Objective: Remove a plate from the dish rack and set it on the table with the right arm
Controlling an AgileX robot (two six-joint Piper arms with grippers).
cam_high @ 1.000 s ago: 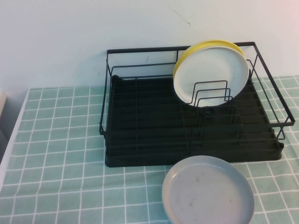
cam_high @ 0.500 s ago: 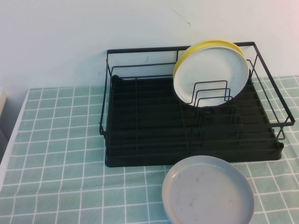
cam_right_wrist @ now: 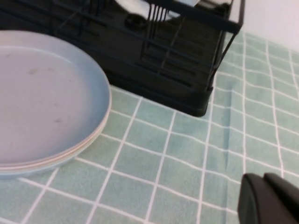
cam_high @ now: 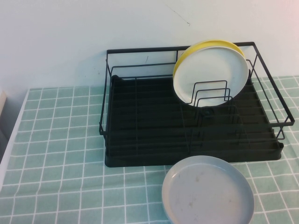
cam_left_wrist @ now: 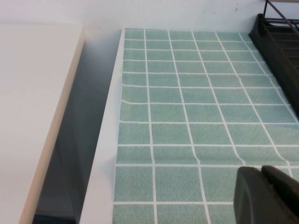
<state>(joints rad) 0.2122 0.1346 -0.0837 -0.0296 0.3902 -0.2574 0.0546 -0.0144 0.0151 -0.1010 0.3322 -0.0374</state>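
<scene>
The table [cam_high: 60, 140], with its mint-green tiles and white lines, is spreading out under everything. In the left wrist view it is lying well below the left gripper [cam_left_wrist: 268, 196] and running away from it to a white edge.

The black wire dish rack [cam_high: 140, 135] is sitting on the table. It is well away from the left gripper, with only a corner [cam_left_wrist: 280, 37] showing in that wrist view. It is closer to the right gripper [cam_right_wrist: 271, 198], beyond it, with a few tiles between them.

A white plate with a yellow plate behind it is standing on its edge in the rack, leaning behind the small wire dividers [cam_high: 212, 95]. It is far beyond the right gripper, and only a small white bit shows in the right wrist view.

The grey plate [cam_high: 208, 191] is lying flat on the table, out of the rack and just in front of it. It is lying near the right gripper, off to one side, not touching it. From the right wrist it [cam_right_wrist: 44, 98] is looking pale blue-grey, with a few faint specks.

Both grippers are hanging well above the tiles. Only a dark tip of each one is showing, and both are closed. Neither is showing in the high view.
</scene>
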